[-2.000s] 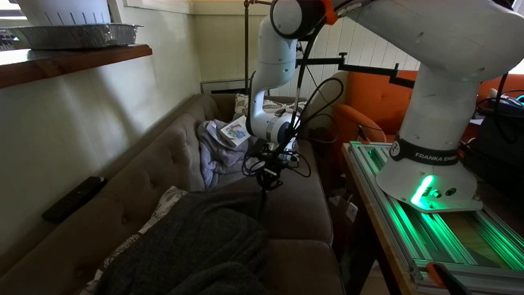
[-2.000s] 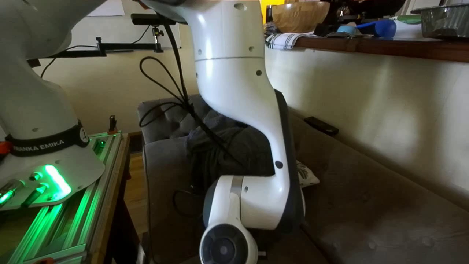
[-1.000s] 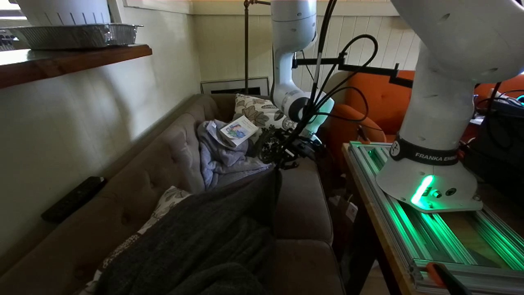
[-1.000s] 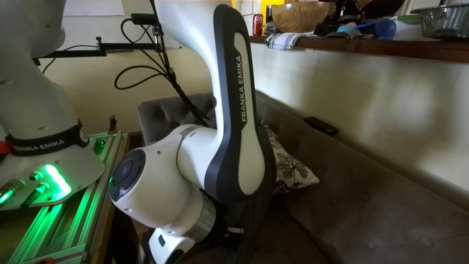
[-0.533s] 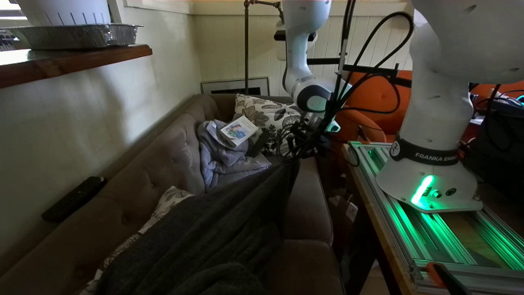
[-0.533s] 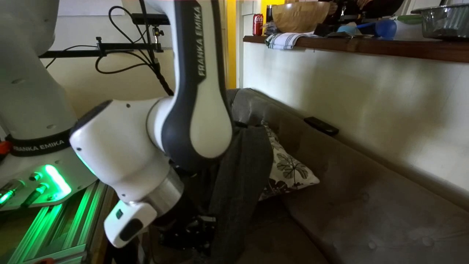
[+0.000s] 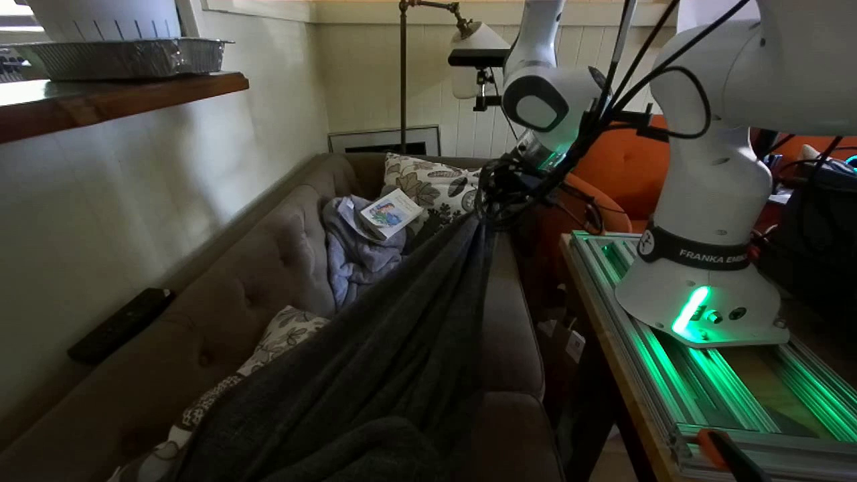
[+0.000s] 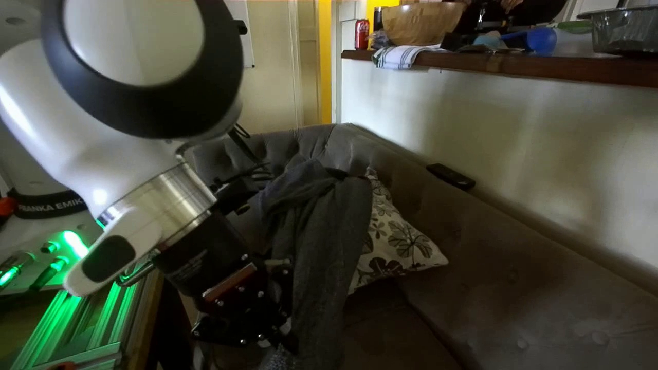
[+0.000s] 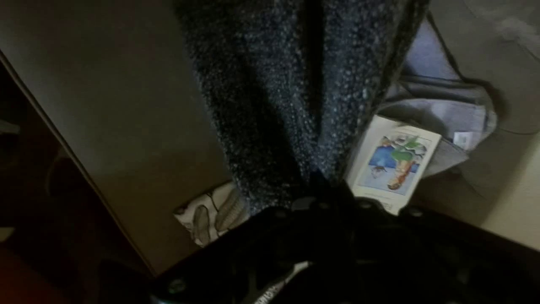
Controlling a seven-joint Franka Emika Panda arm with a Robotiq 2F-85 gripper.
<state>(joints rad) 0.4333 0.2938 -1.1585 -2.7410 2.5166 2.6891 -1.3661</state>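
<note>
A dark grey blanket (image 7: 375,348) is stretched up from the sofa (image 7: 499,335) into my gripper (image 9: 327,188), which is shut on a gathered end of it. In the wrist view the blanket (image 9: 287,93) hangs in folds from the dark fingertips, and the exact pinch is in shadow. In an exterior view the gripper (image 8: 285,334) holds the blanket (image 8: 329,241) up above the sofa. A white book (image 7: 391,213) with a coloured cover lies on a light grey cloth (image 7: 355,268) on the sofa. The book (image 9: 394,162) shows beyond the fingers in the wrist view.
Leaf-patterned pillows lie at the sofa's far end (image 7: 428,181) and partly under the blanket (image 8: 406,241). A black remote (image 7: 122,325) rests along the sofa back. Beside the sofa is the robot's metal-framed table (image 7: 622,335). A wooden shelf (image 8: 493,60) juts from the wall.
My gripper has risen and drawn back toward the robot base, pulling the blanket's end up with it. The blanket is now taut and slanted. The book and remote have stayed put.
</note>
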